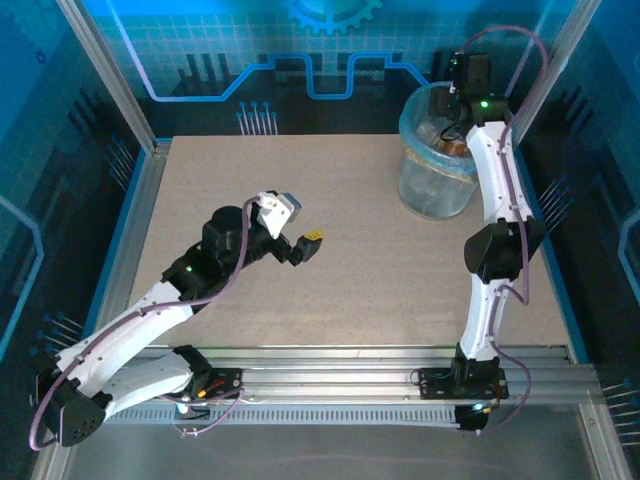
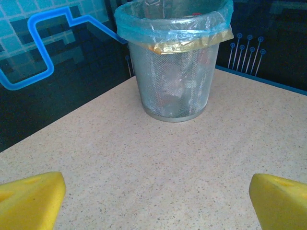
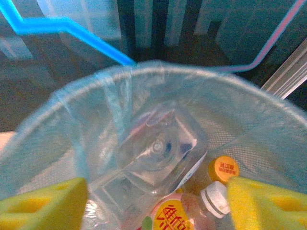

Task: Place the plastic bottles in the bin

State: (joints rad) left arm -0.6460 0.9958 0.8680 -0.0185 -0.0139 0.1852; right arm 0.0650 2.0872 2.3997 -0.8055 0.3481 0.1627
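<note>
The bin (image 1: 437,160) stands at the table's far right, grey mesh lined with a light blue bag (image 2: 173,25). My right gripper (image 3: 156,203) hangs open just above its mouth, yellow pads wide apart, nothing held. Below it inside the bin lie plastic bottles: a clear square one bottom-up (image 3: 158,148), one with an orange cap (image 3: 223,169), and one with a white cap and a red and yellow label (image 3: 187,213). My left gripper (image 1: 310,243) hovers open over the middle of the table, facing the bin (image 2: 172,72), with bare tabletop between its yellow pads (image 2: 31,199).
The speckled beige tabletop (image 1: 330,260) stretches between both arms. A metal frame rail (image 1: 330,375) runs along the near edge, and blue-lit enclosure walls (image 1: 300,60) close the back and sides.
</note>
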